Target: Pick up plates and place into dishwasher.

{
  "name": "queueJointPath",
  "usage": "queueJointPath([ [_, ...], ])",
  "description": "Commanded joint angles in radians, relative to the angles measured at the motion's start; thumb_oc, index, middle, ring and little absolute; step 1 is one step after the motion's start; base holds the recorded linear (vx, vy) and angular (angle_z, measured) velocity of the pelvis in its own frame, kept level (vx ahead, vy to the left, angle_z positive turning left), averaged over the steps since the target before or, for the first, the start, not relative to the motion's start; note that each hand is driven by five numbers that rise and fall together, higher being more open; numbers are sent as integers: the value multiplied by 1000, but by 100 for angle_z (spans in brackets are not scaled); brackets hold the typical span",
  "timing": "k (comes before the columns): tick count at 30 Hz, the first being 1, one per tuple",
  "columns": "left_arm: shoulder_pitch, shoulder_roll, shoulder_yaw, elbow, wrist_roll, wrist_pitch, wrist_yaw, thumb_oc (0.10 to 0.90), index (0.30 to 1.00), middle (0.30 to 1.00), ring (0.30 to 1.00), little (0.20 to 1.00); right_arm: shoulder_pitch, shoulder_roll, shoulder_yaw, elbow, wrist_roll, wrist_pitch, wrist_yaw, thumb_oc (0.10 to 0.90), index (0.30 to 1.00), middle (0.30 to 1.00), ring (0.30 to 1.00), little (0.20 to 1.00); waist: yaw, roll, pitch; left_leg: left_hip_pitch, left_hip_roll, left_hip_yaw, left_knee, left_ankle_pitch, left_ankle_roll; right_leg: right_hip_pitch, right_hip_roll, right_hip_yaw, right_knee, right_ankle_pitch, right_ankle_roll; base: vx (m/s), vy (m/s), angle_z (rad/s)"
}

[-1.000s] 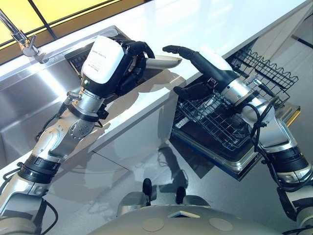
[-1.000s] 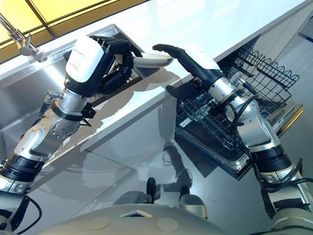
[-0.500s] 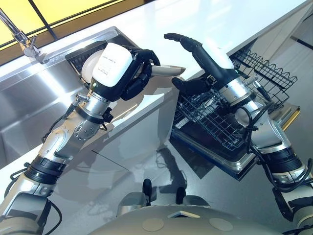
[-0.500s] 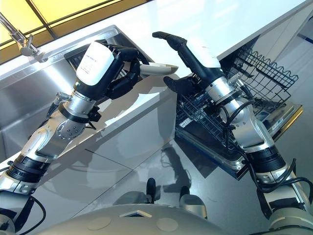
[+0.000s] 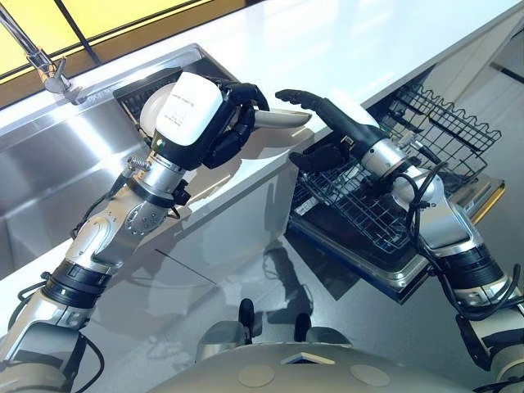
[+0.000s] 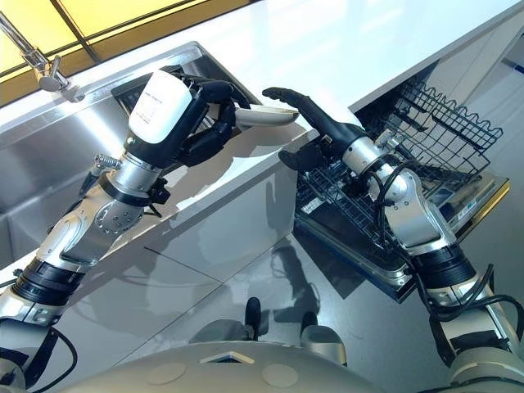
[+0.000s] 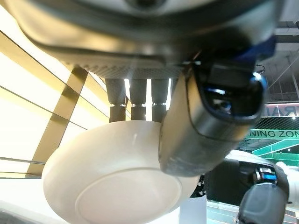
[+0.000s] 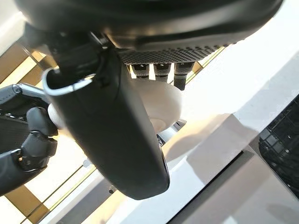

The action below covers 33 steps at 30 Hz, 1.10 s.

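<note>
White worktop (image 5: 352,41) beside steel sink (image 5: 49,172). Left robot hand (image 5: 225,123) curled round plate (image 5: 282,120), held above worktop edge. Right robot hand (image 5: 327,123) spread, fingers straight, at plate's 3 o'clock rim. Step: handover. Next: right grips rim, left lets go, carry to dishwasher rack (image 5: 368,196) at 4 o'clock.

Left hand (image 5: 214,123) curled, gripping; right hand (image 5: 327,123) outstretched (fingers straight).
</note>
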Motion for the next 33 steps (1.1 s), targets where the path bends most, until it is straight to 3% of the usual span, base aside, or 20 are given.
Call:
queueJointPath([
  [1,-131,-36,7,32,-93,-42,61,100,300,300,300,200,-102,25,-30,-38,65,-79,-77,440,592,592,592,540,19,2,-100,66,-17,15,2,-164,-12,-21,70,-31,87,-144,-1,0,0,0],
  [3,-129,-43,3,27,-115,-38,40,100,300,300,300,200,-103,30,-33,-46,67,-82,-90,405,561,561,561,505,20,3,-100,66,-18,15,2,-164,-11,-21,70,-30,85,-142,1,0,0,0],
  [4,-128,-48,1,29,-128,-39,26,100,300,300,300,200,-104,35,-36,-50,69,-85,-97,193,380,380,380,293,19,4,-100,67,-19,15,2,-165,-11,-21,69,-29,83,-141,2,0,0,0],
  [5,-125,-55,-2,32,-155,-44,5,100,300,300,300,200,-103,41,-39,-51,64,-92,-108,100,300,300,300,200,20,4,-100,67,-20,15,2,-165,-10,-21,69,-27,80,-139,3,0,0,0],
  [15,-88,-128,-40,40,-404,-24,-245,100,300,300,300,200,-70,69,-65,-65,48,-125,-148,100,300,300,300,200,8,11,-99,69,-26,-1,2,-167,-1,-22,69,30,56,-119,13,0,0,0],
  [23,-88,-145,-70,74,-463,-16,-272,100,300,300,300,200,-81,66,-54,-52,52,-130,-173,100,300,300,300,200,7,14,-94,70,-28,-4,2,-166,3,-30,66,36,68,-120,13,0,0,0],
  [24,-88,-146,-70,74,-470,-11,-269,364,526,526,526,464,-82,66,-54,-50,51,-133,-176,100,300,300,300,200,7,14,-94,70,-28,-4,2,-166,3,-30,66,35,68,-120,13,0,0,0],
  [25,-89,-148,-69,76,-483,-6,-265,556,691,691,691,656,-84,67,-53,-48,50,-136,-179,100,300,300,300,200,7,14,-93,70,-28,-3,2,-166,3,-31,66,35,69,-120,13,0,0,0],
  [26,-86,-152,-61,82,-514,-2,-264,800,900,900,900,900,-84,67,-57,-47,56,-141,-181,100,300,300,300,200,7,14,-93,70,-28,-2,2,-166,4,-32,65,34,70,-121,13,0,0,0],
  [29,-81,-158,-44,90,-546,-1,-244,800,900,900,900,900,-88,63,-68,-45,60,-151,-181,100,300,300,300,200,8,14,-94,68,-27,-1,2,-165,4,-35,64,32,75,-122,13,0,0,0],
  [33,-89,-148,21,103,-524,-8,-122,800,900,900,900,900,-110,46,-96,-39,93,-165,-157,100,300,300,300,200,11,11,-98,66,-28,-3,2,-164,2,-37,64,28,76,-124,11,0,0,0],
])
